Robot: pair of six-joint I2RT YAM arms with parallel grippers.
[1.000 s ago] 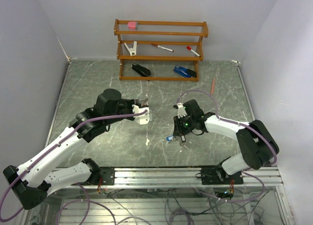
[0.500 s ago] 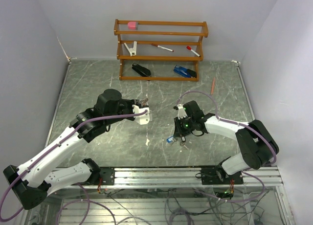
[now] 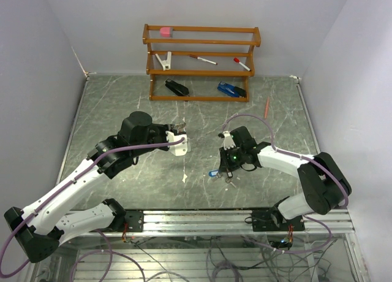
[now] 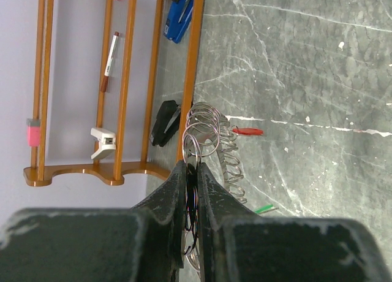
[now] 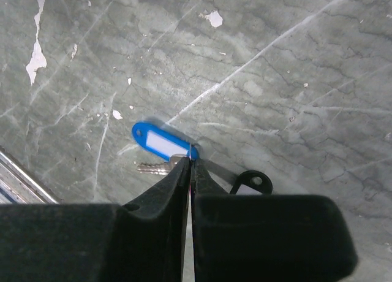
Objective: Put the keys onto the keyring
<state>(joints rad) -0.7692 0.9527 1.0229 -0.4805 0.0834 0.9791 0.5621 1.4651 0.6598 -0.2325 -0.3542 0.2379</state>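
My left gripper (image 3: 178, 138) is shut on the keyring (image 4: 202, 133), a thin silvery ring with a looped, toothed rim, and holds it above the table. A red tag (image 4: 248, 131) and a green tag (image 4: 264, 208) show beside the ring's loops. My right gripper (image 3: 224, 170) is low over the table, its jaws pinched on the small ring of the blue-tagged key (image 5: 160, 142). That key's silvery blade (image 5: 153, 168) lies on the table. It shows in the top view as a blue spot (image 3: 213, 173). A black tag (image 5: 252, 182) lies just right of my fingers.
A wooden rack (image 3: 201, 64) stands at the back with a pink eraser, a white clip, red-capped pens, a black stapler (image 3: 177, 87) and a blue stapler (image 3: 231, 89). An orange pencil (image 3: 267, 107) lies at the right. The rack fills the left of the left wrist view (image 4: 125, 92).
The right gripper has shifted very slightly at the blue-tagged key. The left arm and the keyring have not moved.
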